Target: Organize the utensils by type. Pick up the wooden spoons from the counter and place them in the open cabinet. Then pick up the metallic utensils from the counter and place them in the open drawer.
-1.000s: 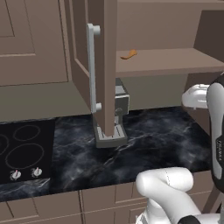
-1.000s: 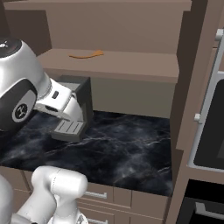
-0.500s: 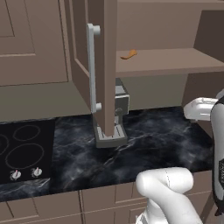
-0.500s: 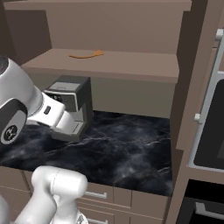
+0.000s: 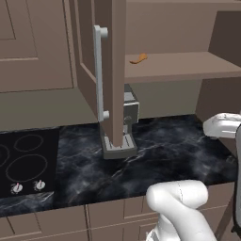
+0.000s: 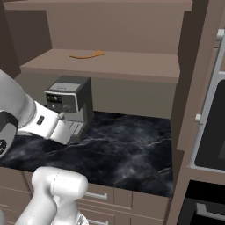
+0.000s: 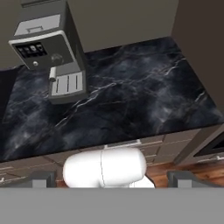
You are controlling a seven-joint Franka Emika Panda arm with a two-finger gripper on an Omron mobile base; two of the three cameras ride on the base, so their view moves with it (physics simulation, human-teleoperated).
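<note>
The gripper (image 7: 112, 177) hangs above the counter (image 7: 131, 105), jaws spread wide with nothing between them. A grey coffee machine (image 7: 50, 54) stands at the counter's far left. One slim orange-brown wooden spoon (image 6: 85, 55) lies on the open cabinet (image 6: 132, 66) shelf, behind its door (image 5: 113, 70).

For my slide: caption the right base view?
One wooden spoon lies on the open cabinet's shelf above the coffee machine on the counter.

Grey coffee machine (image 6: 67, 105) against taupe wall; black cooktop (image 5: 23, 164); wood floor (image 7: 164, 176).
</note>
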